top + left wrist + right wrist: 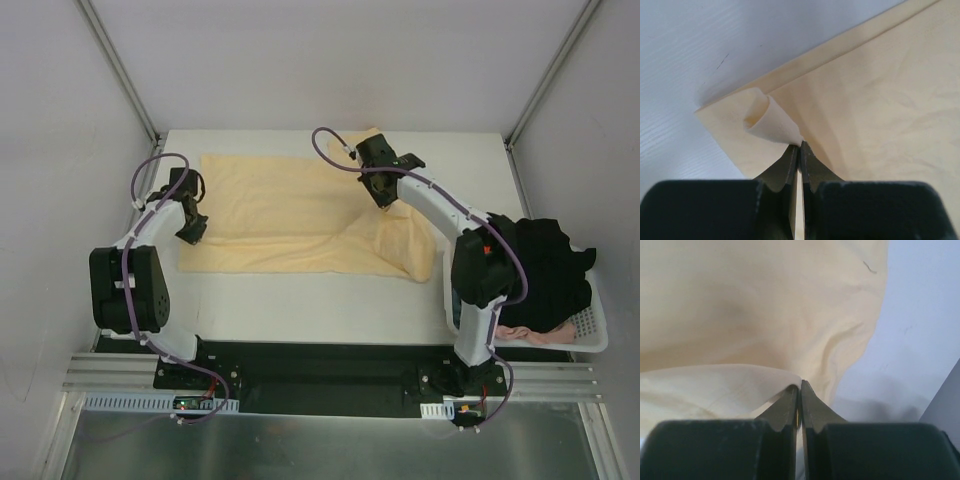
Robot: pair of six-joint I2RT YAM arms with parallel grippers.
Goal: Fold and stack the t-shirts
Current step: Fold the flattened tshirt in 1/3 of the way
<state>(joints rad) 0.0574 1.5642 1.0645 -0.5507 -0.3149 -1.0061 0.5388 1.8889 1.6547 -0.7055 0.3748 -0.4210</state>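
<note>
While left gripper (800, 146) and right gripper (800, 384) pinch peach t-shirt (280, 210), basket (592, 342) holds black t-shirt (545, 262), perhaps pink t-shirt (545, 332)

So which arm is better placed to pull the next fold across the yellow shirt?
Likely right: the right claw is shut on the yellow shirt, tenting it up; the left claw only pinches a low corner.

spread t-shirt (290, 215): pale peach-yellow | top basket t-shirt (545, 265): black | basket (598, 338): white
</note>
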